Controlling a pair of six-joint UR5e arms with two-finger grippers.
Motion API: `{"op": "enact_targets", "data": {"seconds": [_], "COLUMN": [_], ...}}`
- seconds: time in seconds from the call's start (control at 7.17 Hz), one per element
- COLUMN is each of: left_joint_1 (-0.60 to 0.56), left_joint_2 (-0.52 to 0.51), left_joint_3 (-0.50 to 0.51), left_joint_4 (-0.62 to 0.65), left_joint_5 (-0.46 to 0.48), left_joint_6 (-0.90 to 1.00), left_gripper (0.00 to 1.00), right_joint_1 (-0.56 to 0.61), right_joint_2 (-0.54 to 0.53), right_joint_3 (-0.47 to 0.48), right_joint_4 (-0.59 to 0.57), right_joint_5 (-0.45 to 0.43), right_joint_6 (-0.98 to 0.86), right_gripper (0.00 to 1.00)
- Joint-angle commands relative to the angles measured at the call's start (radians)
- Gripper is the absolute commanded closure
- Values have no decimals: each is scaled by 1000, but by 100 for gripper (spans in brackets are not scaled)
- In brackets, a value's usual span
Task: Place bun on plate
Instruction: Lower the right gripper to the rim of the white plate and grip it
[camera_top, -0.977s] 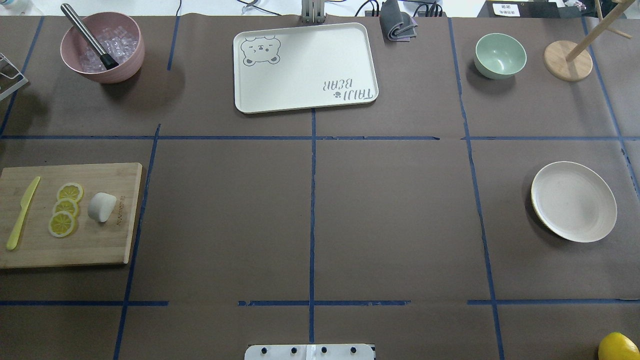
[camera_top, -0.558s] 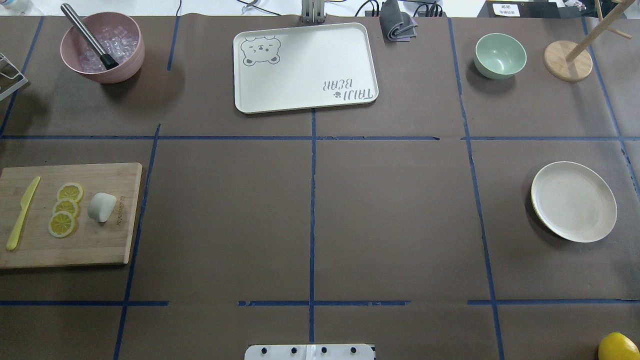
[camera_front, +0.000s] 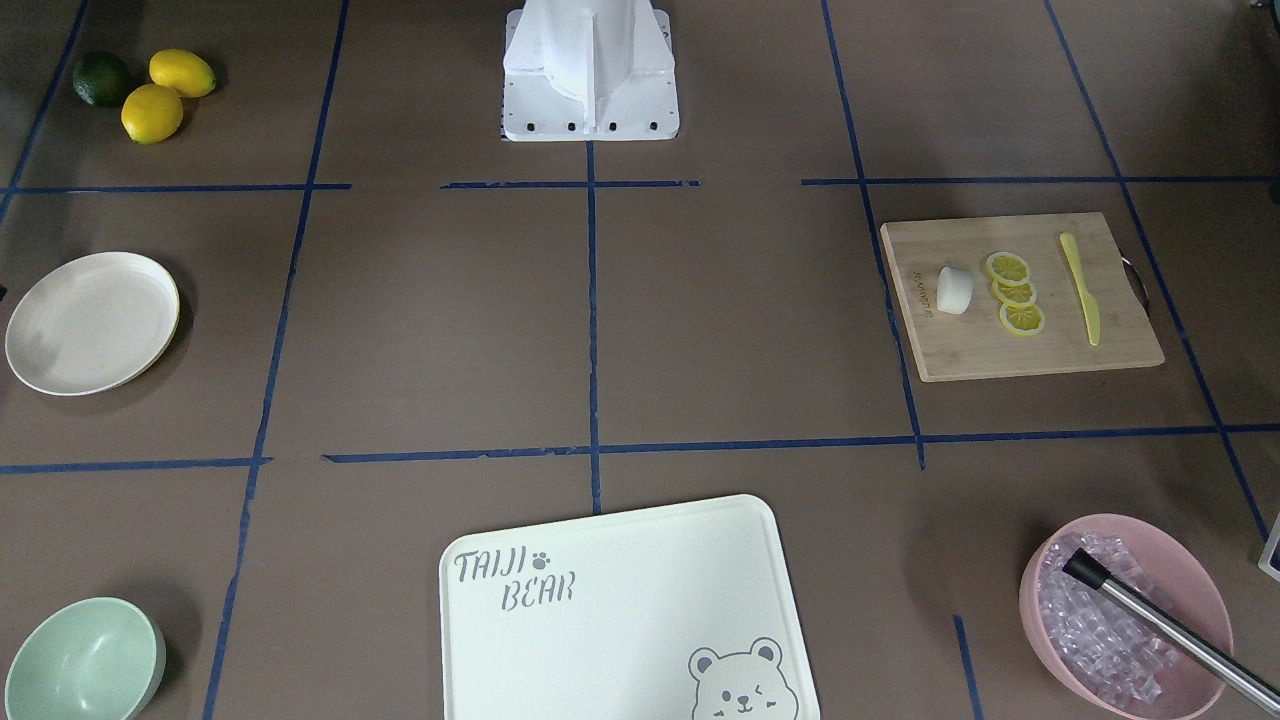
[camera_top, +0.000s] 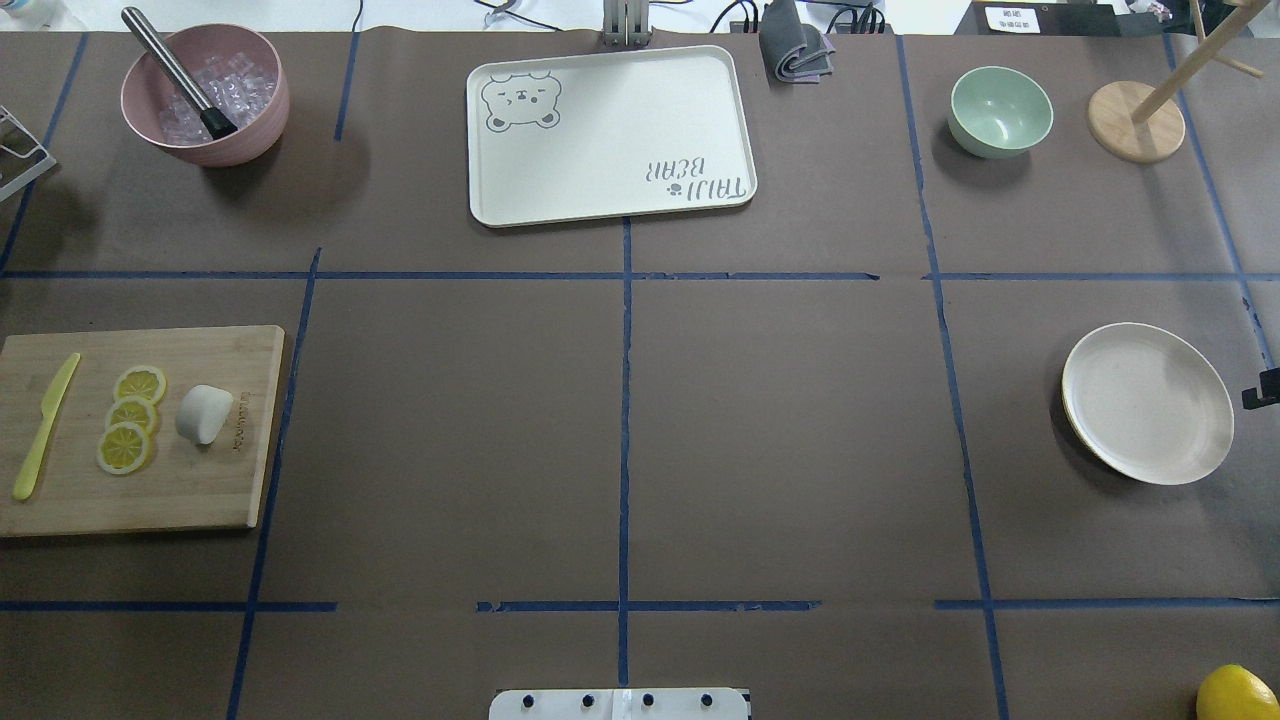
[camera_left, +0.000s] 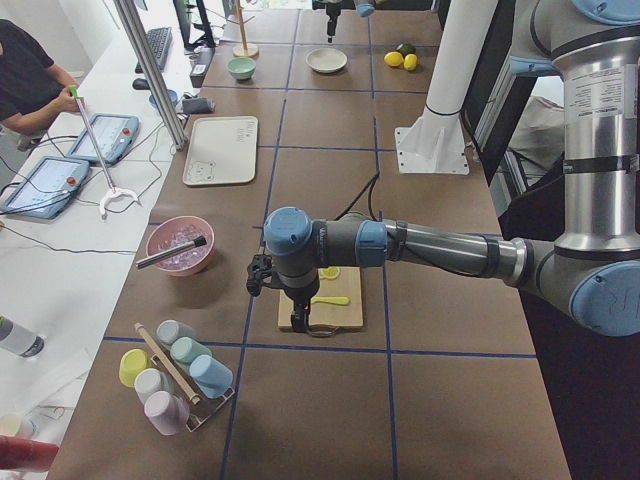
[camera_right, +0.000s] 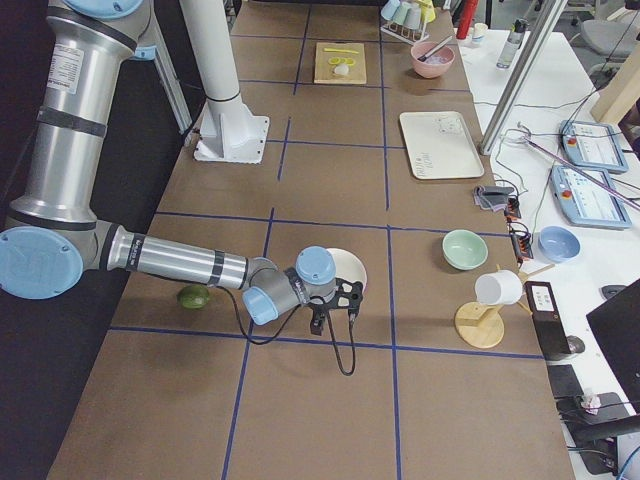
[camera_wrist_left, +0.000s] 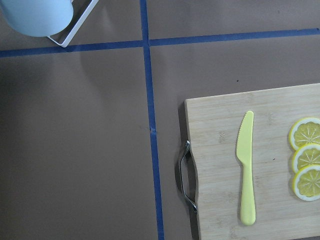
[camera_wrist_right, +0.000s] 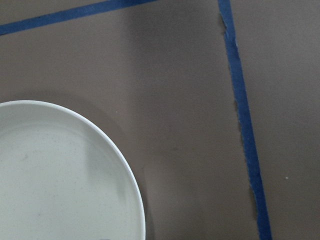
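The white bun (camera_top: 204, 413) (camera_front: 954, 289) lies on a wooden cutting board (camera_top: 200, 500), beside three lemon slices (camera_top: 128, 415) and a yellow knife (camera_top: 42, 428). The cream plate (camera_top: 1147, 403) (camera_front: 92, 322) (camera_wrist_right: 60, 175) sits bare at the far right of the table. My left gripper (camera_left: 300, 312) hangs over the board's outer end; the left wrist view has the knife (camera_wrist_left: 246, 167) and slices but not the bun. My right gripper (camera_right: 335, 300) hovers just outside the plate, and only a dark tip (camera_top: 1262, 388) enters the overhead view. Both grippers are open.
A bear-print tray (camera_top: 610, 135) lies at the back centre. A pink bowl of ice (camera_top: 205, 95) with a metal tool stands back left; a mint bowl (camera_top: 1000, 110) and a wooden stand (camera_top: 1136, 122) stand back right. A lemon (camera_top: 1238, 693) lies near right.
A dark tip of my right gripper has come in at the right edge of the overhead view, beside the plate. Bun, board and plate have not moved.
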Motion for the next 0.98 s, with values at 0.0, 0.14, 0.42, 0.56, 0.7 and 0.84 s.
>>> {"op": "enact_targets", "data": {"seconds": [0.0,0.14,0.42,0.56,0.7,0.84], "left_joint_1": [0,0,0,0,-2,0], "left_joint_2": [0,0,0,0,0,0], "left_joint_3": [0,0,0,0,-5,-6], "left_joint_4": [0,0,0,0,0,0], "left_joint_5": [0,0,0,0,0,0], "left_joint_6": [3,3,3,5,5,3], "left_gripper": [0,0,0,0,0,0], "right_joint_1": [-51,-56,-85,-83,-83,-83], "right_joint_2": [17,34,78,80,80,78], "right_joint_3": [-8,-37,-81,-82,-77,-76], "right_joint_4": [5,5,7,7,8,8], "right_joint_5": [-3,-1,-1,0,2,3], "right_joint_6": [20,23,71,75,89,86], "right_gripper": [4,5,9,28,61,83]}}
